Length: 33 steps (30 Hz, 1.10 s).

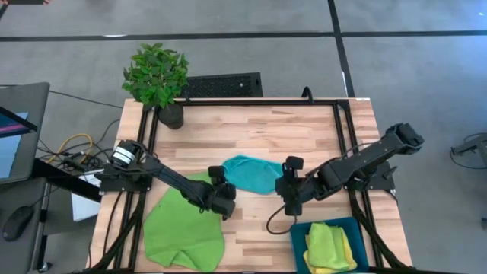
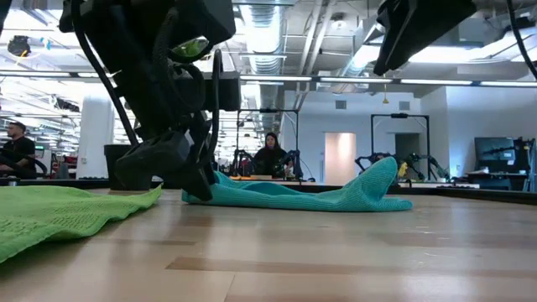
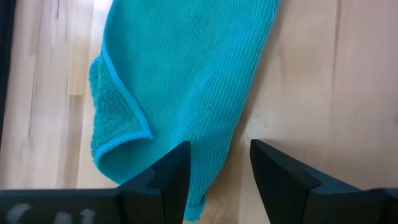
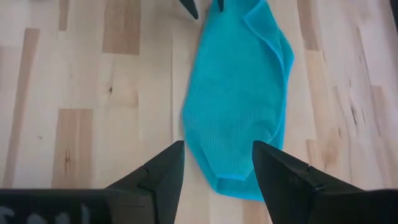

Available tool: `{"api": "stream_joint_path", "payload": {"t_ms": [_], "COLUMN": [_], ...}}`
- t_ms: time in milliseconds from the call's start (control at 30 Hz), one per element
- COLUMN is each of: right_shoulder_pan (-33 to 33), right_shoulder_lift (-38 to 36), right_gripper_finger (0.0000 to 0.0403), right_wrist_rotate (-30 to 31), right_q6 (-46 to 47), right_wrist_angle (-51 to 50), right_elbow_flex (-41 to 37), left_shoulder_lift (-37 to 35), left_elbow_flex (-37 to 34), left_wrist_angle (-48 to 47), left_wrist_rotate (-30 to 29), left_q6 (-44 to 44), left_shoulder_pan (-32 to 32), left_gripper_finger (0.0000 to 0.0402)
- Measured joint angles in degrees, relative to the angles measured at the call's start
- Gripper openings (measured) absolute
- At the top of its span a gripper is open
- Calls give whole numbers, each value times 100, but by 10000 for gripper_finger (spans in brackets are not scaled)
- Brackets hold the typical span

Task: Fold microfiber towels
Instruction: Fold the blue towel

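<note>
The turquoise towel [image 1: 251, 173] lies bunched mid-table. A lime green towel [image 1: 183, 224] is spread beside it. Green and yellow towels [image 1: 329, 247] sit folded in a bin

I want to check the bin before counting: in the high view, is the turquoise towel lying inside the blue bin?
No, the turquoise towel lies on the bare wood of the table, while the blue bin holds only yellow and green cloths.
</note>
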Motion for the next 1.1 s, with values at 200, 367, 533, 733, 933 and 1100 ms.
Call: {"api": "stream_joint_path", "payload": {"t_ms": [200, 367, 533, 733, 933, 1100], "right_shoulder_pan": [-9, -55, -55, -52, -205, -578], "right_shoulder_lift": [0, 0, 0, 0, 0, 2], "right_gripper_finger": [212, 210, 204, 194, 180, 163], "right_wrist_rotate": [-69, -92, -154, -240, -620, -1021], "right_q6": [7, 3, 5, 5, -30, -43], "right_wrist_angle": [-14, -18, -18, -23, 98, 739], "right_elbow_flex": [0, 0, 0, 0, -271, -806], "left_shoulder_lift": [-7, -8, -19, -18, -16, -16], "left_elbow_flex": [0, 0, 9, 4, 219, 575], "left_wrist_angle": [-113, -351, -339, -361, -389, -365], "left_wrist_rotate": [-46, 300, 512, 621, 472, 456], "left_q6": [-77, -253, -219, -280, -61, 582], "left_shoulder_pan": [19, 216, 415, 584, 575, 579], "left_gripper_finger": [159, 159, 150, 45, 7, 2]}}
